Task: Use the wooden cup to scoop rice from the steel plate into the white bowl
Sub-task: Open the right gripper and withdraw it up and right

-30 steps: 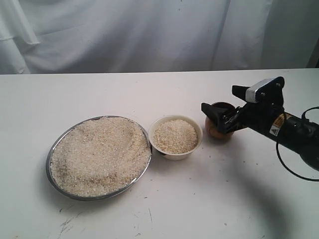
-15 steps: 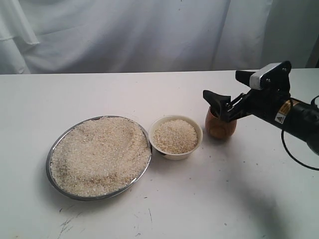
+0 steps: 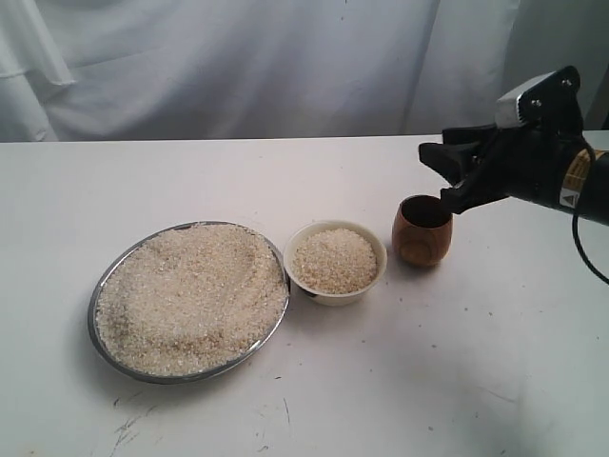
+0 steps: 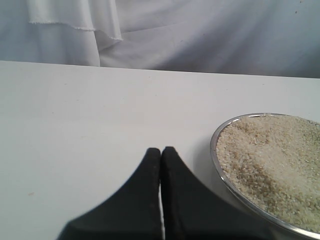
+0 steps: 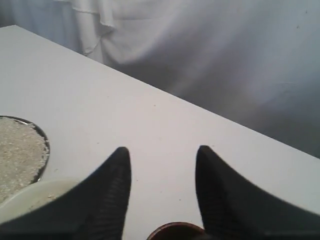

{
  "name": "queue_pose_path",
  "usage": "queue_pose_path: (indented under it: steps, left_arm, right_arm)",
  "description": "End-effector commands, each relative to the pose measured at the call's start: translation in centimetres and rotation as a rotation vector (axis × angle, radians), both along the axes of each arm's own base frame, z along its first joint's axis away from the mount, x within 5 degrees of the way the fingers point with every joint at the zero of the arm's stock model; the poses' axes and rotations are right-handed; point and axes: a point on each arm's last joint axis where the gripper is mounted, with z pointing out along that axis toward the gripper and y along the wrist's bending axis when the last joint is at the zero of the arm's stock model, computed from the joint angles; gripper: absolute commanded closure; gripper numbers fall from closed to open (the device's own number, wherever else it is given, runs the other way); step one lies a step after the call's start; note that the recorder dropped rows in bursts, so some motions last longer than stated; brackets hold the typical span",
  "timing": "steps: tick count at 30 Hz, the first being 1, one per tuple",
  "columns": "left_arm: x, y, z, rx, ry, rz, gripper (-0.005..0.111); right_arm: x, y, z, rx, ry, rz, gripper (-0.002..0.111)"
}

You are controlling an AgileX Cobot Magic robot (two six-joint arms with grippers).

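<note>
The right arm reaches in from the right edge of the exterior view, its forearm roughly level and its right gripper (image 3: 438, 178) pointing left, raised just above and to the right of the wooden cup (image 3: 422, 231). Its 2 black fingers stand apart with bare table between them in the wrist view — nothing is held. The left gripper (image 4: 161, 150) is held well above the table, to the left of the steel plate (image 4: 220, 165), its 2 fingers pressed together and empty.

On the white table (image 3: 285, 181) there are 3 vessels in a row: 1 steel plate (image 3: 181, 378) on the left, 1 white bowl (image 3: 335, 296) just beside its right rim, and 1 wooden cup near the bowl's right side, apart from it. The rice (image 3: 190, 295) lies in 2 masses — a wide heap filling the plate and a smaller mound in the bowl.

The cup stands upright on the table, long axis vertical, dark mouth facing up.
</note>
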Motion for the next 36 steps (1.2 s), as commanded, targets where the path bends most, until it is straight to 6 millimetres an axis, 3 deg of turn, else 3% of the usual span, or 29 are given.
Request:
queue_pose_path:
  steps: [1, 6, 15, 19, 28, 36]
  left_arm:
    - [0.0, 0.0, -0.1, -0.002, -0.006, 0.002, 0.107]
    - [0.0, 0.0, -0.1, -0.002, -0.006, 0.002, 0.107]
    - [0.0, 0.0, -0.1, -0.002, -0.006, 0.002, 0.107]
    - [0.0, 0.0, -0.1, -0.002, -0.006, 0.002, 0.107]
    - [0.0, 0.0, -0.1, -0.002, -0.006, 0.002, 0.107]
    - [0.0, 0.0, -0.1, -0.002, -0.006, 0.002, 0.107]
  right_arm:
    - [-0.8, -0.1, 1.0, 0.032, 0.034, 0.055, 0.089]
    - [-1.6, 0.1, 1.7, 0.045, 0.094, 0.096, 0.108]
    - [-2.6, -0.8, 3.6, -0.011, 0.159, 0.006, 0.108]
    - [-4.1, -1.8, 5.1, -0.072, 0.189, -0.085, 0.108]
    - [-6.8, -4.3, 9.3, -0.074, 0.087, -0.364, 0.108]
    - [-8.1, -5.7, 11.5, -0.064, 0.017, -0.502, 0.108]
